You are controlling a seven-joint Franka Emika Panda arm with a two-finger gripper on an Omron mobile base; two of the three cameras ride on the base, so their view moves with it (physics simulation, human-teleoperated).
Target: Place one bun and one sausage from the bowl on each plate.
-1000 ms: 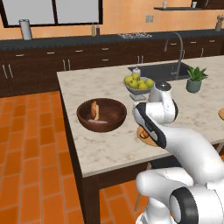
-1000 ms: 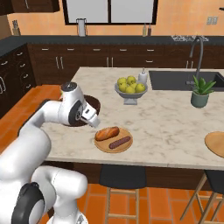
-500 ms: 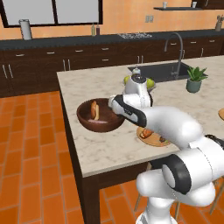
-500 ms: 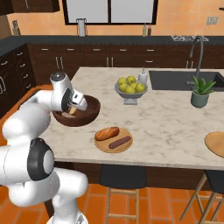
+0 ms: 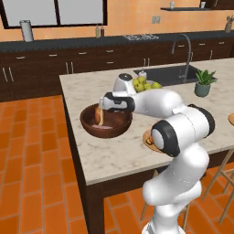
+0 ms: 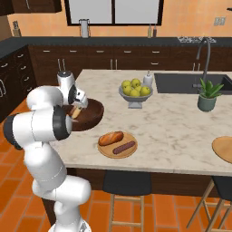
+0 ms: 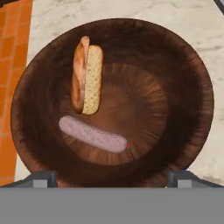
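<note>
The dark wooden bowl (image 7: 192,87) holds one split bun (image 7: 86,74) and one pink sausage (image 7: 92,134), lying side by side. My gripper (image 7: 112,177) hangs open just above the bowl (image 5: 114,127), its fingertips (image 7: 41,178) spread wide with nothing between them. From the right base view the gripper (image 6: 77,107) is over the bowl (image 6: 93,113) at the island's left end. A wooden plate (image 6: 105,149) near the front edge carries a bun (image 6: 111,137) and a sausage (image 6: 124,147). A second plate (image 6: 224,148) lies bare at the far right.
A grey footed bowl of yellow-green fruit (image 6: 135,93) stands behind the plates, with a small bottle (image 6: 147,79) beside it. A potted plant (image 6: 207,97) and the sink with its tap (image 6: 201,54) are further right. Stools stand under the island's front edge.
The arm has swung left from above the filled plate to above the wooden bowl. The gripper stays open and carries nothing.
</note>
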